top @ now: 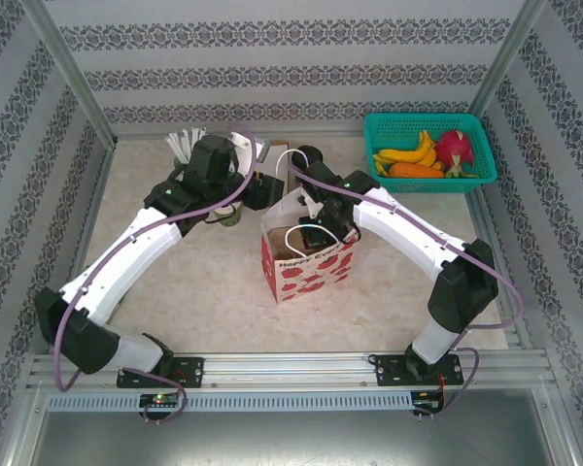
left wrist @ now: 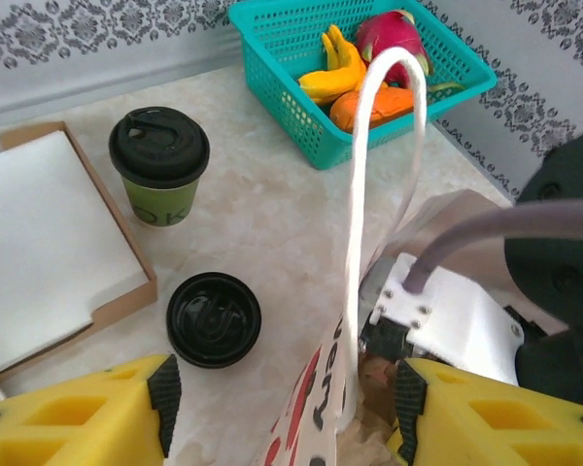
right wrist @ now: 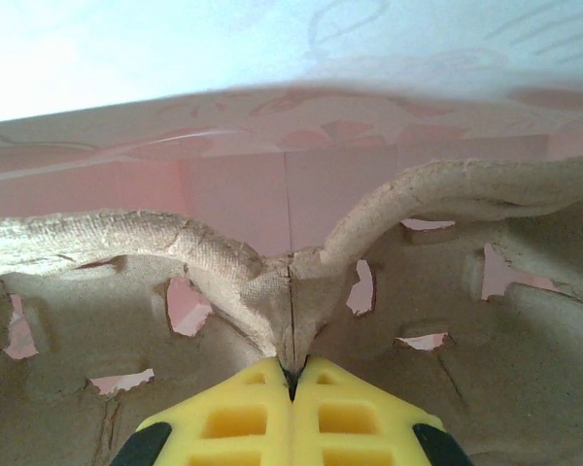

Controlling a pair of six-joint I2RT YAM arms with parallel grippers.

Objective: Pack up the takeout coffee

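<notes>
**Lidded coffee stands on the desk, outside the bag**

The takeout coffee [left wrist: 159, 165] stands upright on the pale desk [left wrist: 262, 214] with its black lid on, toward the far side. It sits between a shallow cardboard box [left wrist: 117, 221] holding a white sheet on its left and a teal basket [left wrist: 291, 97] of fruit on its right. Nothing touches it. A loose black lid [left wrist: 214, 318] lies flat nearer, just beside the box.

The left wrist view gives this detail. It also shows the left arm's fingers [left wrist: 78, 422] released and spread wide, with the bag's white handle [left wrist: 355, 243] rising across the gap.

The top view gives the layout: the red-and-white paper bag [top: 306, 267] is mid-desk, and the right arm [top: 418, 243] reaches down into it.

The right wrist view looks inside the bag. There the right arm's fingers [right wrist: 233, 427] are clenched together at the middle ridge of a pulp cup carrier [right wrist: 175, 252]. I cannot tell whether they pinch it.
</notes>
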